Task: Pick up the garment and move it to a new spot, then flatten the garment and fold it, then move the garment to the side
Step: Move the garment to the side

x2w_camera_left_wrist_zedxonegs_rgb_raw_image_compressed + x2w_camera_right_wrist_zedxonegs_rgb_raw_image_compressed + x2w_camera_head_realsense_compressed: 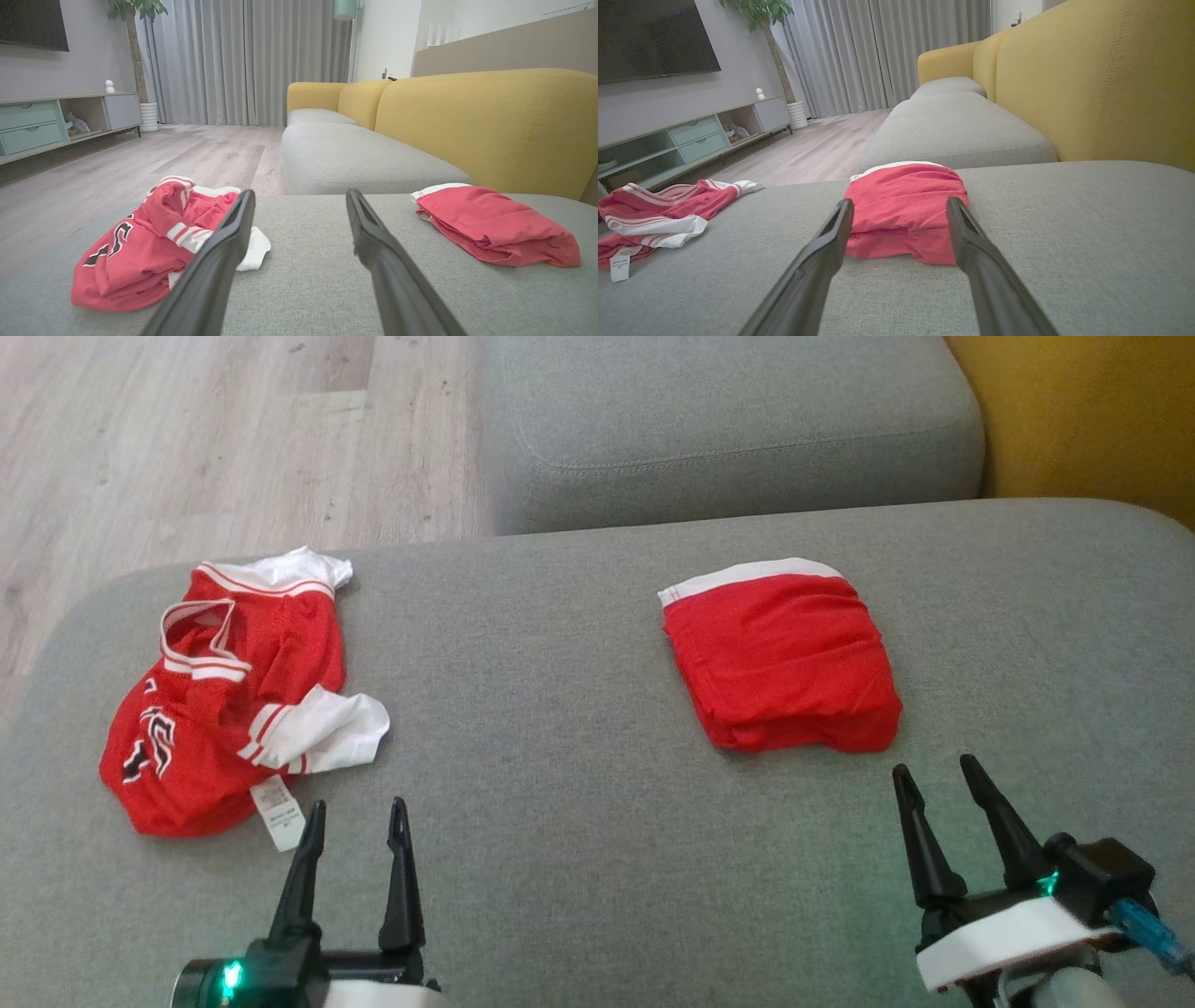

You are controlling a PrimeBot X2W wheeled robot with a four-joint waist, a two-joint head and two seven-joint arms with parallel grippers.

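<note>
The jersey (233, 700) lies crumpled at the left of the seat (560, 728), just ahead and left of the left tool (358, 803), the nearer one. Its long axis runs roughly away from the robot. It is red with white trim, label showing. The left tool and the right tool (935, 765) both stand released and empty; a folded red garment (784, 658) lies before the right.

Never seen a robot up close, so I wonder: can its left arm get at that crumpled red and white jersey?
Probably yes. The left gripper is open and close to the crumpled jersey, with only bare grey cushion between them and nothing in the way.
</note>
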